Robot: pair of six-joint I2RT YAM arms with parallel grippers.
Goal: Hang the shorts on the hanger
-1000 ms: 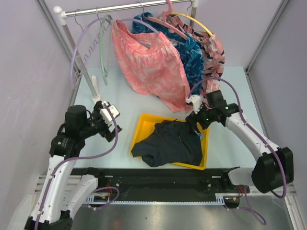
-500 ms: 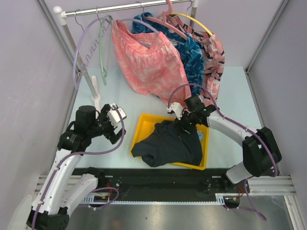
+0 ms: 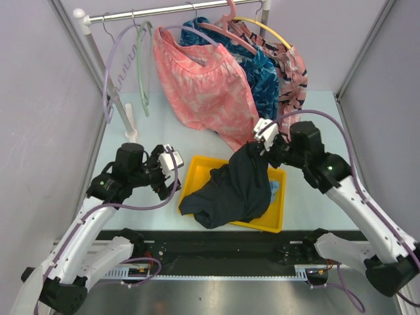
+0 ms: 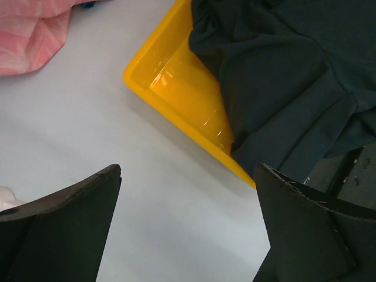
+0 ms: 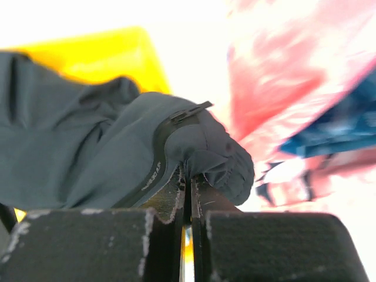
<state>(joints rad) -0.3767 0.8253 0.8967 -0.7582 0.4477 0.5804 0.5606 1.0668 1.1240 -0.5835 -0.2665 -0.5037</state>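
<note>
Pinching one shorts (image 3: 239, 190): right tool (image 3: 260, 147).

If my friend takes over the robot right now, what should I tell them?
Right pincer: shut on the shorts, one edge raised, the rest draped in the yellow tray.
Left pincer: open, empty, beside the tray.
Mint-green hanger: on the rail, bare.
Done: shorts gripped.
Left: lift them clear, get the hanger, put the shorts on it.
</note>
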